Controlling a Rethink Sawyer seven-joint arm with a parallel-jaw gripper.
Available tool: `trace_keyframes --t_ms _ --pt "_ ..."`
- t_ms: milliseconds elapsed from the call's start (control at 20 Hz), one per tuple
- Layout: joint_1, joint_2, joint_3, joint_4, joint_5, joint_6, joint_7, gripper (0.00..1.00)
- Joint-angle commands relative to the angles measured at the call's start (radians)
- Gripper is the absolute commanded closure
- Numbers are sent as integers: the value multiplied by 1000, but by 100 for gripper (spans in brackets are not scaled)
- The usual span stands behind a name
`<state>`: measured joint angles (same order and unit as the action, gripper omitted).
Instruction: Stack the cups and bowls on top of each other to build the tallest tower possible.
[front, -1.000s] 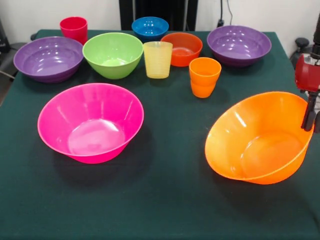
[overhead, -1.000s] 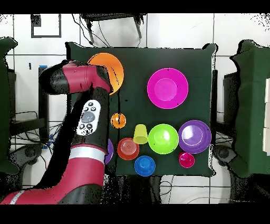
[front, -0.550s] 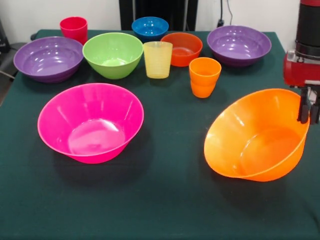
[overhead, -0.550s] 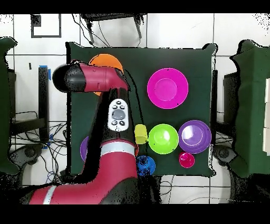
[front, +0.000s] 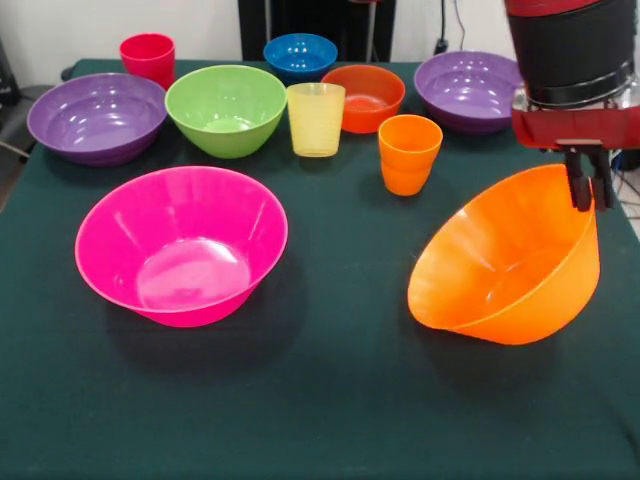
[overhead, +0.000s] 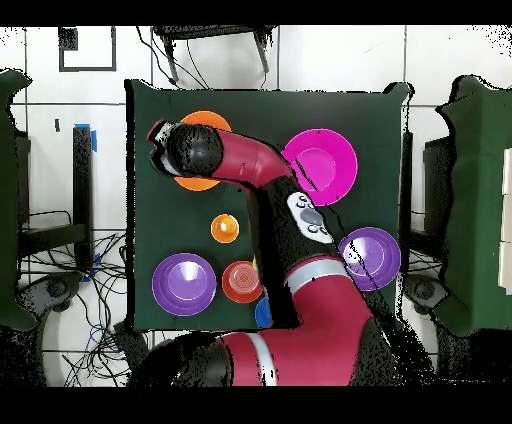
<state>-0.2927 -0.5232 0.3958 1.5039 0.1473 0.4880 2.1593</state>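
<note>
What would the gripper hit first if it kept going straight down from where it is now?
The gripper is shut on the tilted rim of the large glossy orange plastic bowl; below that, probably the green tablecloth.

We see the pincer (front: 586, 190) has moved inward from the bench's edge, carrying the large orange bowl (front: 510, 262) by its rim. The bowl now tips more steeply. Overhead, the arm (overhead: 270, 210) has swung across, hiding the green bowl and yellow cup.

Glossy smooth plastic bowls — the large orange bowl (front: 510, 270) shines — on a matt green cloth (front: 330, 400).
</note>
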Motion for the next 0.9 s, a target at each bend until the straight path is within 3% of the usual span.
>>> trace_keyframes --t_ms 50,300,700,900 --pt "-44 49 215 102 14 262 -151 100" --pt "-76 155 265 28 79 536 -104 100" --pt "-31 196 133 -162 34 893 51 100" --pt "-65 242 145 -221 11 1013 -27 100"
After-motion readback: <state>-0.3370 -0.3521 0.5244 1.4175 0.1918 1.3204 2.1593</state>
